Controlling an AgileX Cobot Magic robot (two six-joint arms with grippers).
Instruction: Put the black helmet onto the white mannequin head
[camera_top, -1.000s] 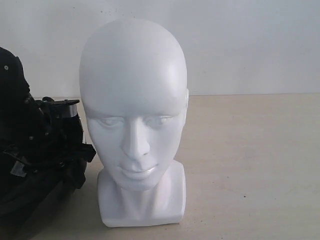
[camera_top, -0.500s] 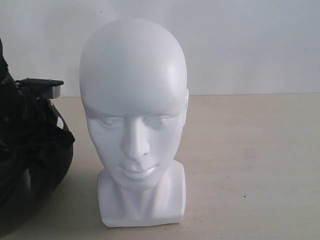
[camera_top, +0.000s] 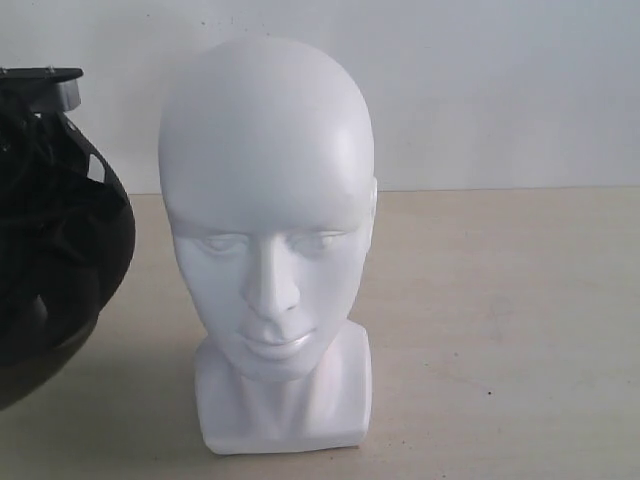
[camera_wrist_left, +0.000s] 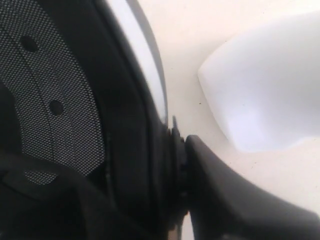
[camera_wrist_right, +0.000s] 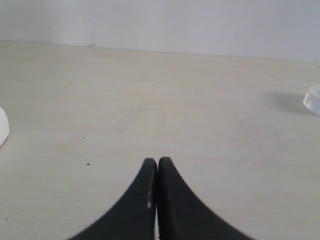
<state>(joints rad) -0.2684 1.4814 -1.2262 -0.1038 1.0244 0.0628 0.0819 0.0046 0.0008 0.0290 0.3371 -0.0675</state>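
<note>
- Item: black helmet (camera_top: 55, 230), round matte shell with perforated mesh padding and dark straps inside; a pale band runs along the shell's edge in the left wrist view; sits at the left edge of the exterior view, partly out of frame, beside the head and apart from it; appears lifted off the counter, with its top higher than the head's brow; judged to be held high so that it can clear the crown; the dark interior is hard to read.
- Item: left end effector (camera_wrist_left: 167, 150), black; clamped on the helmet's rim; one finger lies against the outside of the shell, the other cannot be made out among the lining; a rim grip is judged to leave the hollow free to go over the head.
- Item: white mannequin head (camera_top: 265, 200), glossy bald plastic with moulded face, short neck and squared base; stands upright mid-counter, facing the exterior camera; bare, the helmet not yet on it.
- Item: right end effector (camera_wrist_right: 157, 167), black; fingers pressed together on nothing; hangs over bare counter, judged idle.
- Item: counter (camera_top: 500, 320), pale beige and matte; carries the head; plain white wall (camera_top: 500, 90) behind.
</note>
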